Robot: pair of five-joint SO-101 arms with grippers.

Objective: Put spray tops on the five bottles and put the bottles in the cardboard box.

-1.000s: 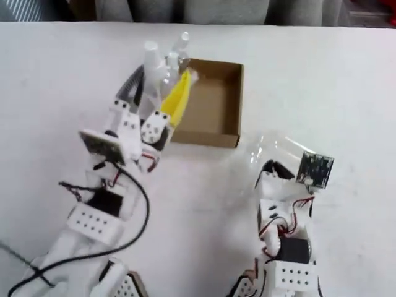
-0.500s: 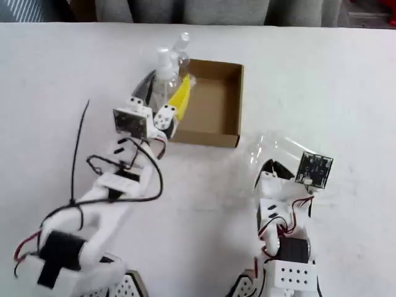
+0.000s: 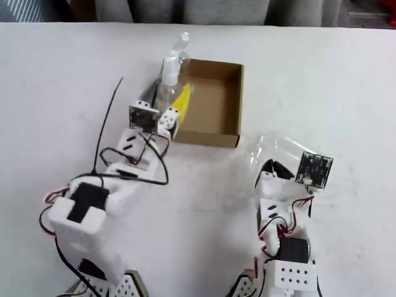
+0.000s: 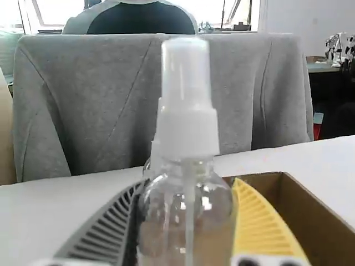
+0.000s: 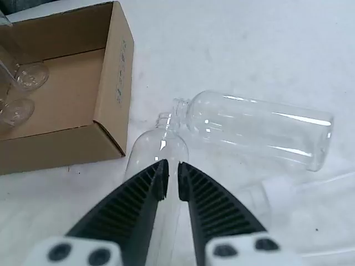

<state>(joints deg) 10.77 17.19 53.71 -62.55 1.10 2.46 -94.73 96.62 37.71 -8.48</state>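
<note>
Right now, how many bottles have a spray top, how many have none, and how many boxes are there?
Bottles with a spray top: 3
Bottles without a top, lying on the table: 2
Cardboard box: 1
Total that I can make out: 6

Left end effector [image 4: 186, 235] gripping clear bottle [image 4: 186, 208] w/ spray top [image 4: 186, 105] — upright, cardboard box [image 4: 313, 208] beside.

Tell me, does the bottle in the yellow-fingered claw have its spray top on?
On. A white spray top sits on the neck of the clear bottle held in the left gripper.
</note>
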